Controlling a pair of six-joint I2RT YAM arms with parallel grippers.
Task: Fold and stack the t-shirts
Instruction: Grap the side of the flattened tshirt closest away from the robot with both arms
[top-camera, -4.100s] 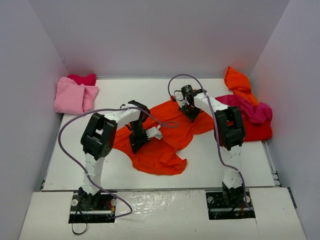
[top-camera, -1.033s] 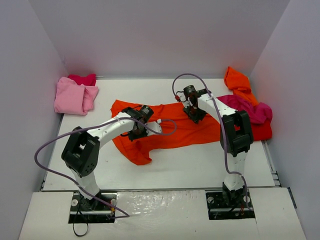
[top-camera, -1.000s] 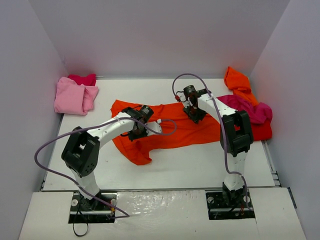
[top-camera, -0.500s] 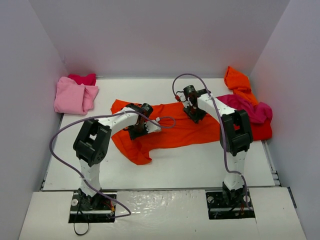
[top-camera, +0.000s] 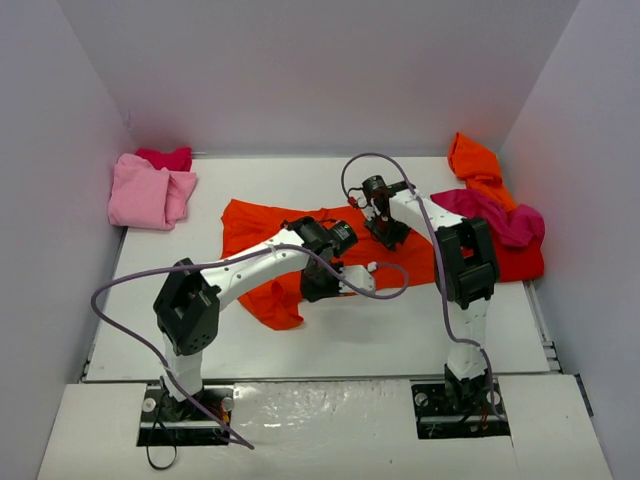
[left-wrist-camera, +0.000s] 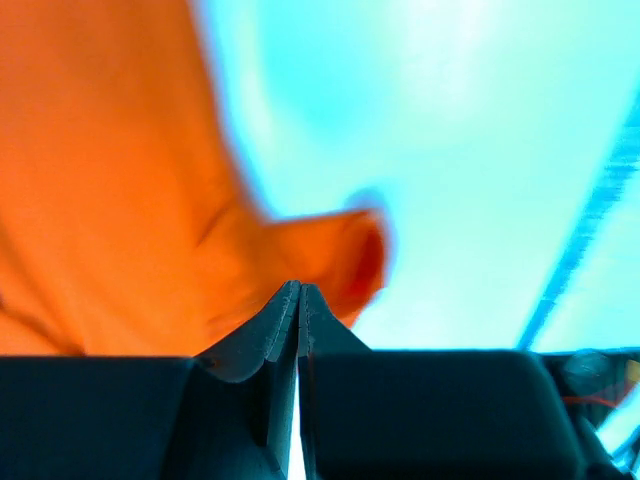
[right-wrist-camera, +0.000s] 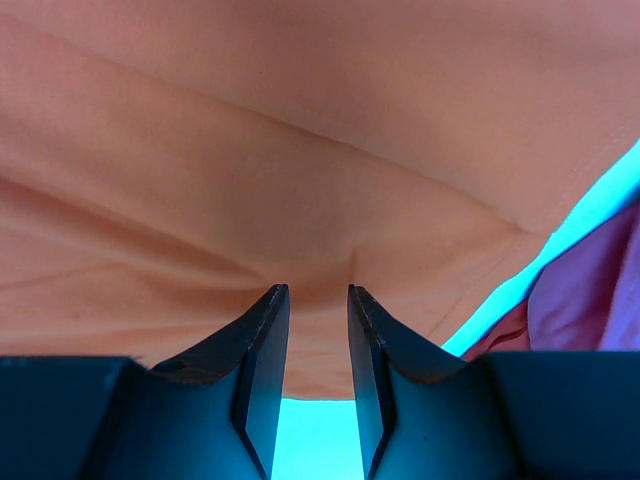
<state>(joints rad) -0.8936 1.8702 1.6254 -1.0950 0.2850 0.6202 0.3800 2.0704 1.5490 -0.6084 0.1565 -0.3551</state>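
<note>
Left tool (left-wrist-camera: 299, 290) fully closed, empty above orange t-shirt (top-camera: 262, 222); right tool (right-wrist-camera: 317, 292) part-open over it, grip unclear.

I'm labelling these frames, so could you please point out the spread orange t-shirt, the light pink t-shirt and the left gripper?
spread orange t-shirt (top-camera: 255, 222), top external view, its flat far-left part.
light pink t-shirt (top-camera: 140, 192), top external view, middle of the bundle.
left gripper (left-wrist-camera: 300, 292), left wrist view, its shut fingertips.

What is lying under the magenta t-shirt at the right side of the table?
A red t-shirt shows beneath the magenta t-shirt, its near part exposed. How far it extends underneath, or whether anything else lies there, is covered.
</note>
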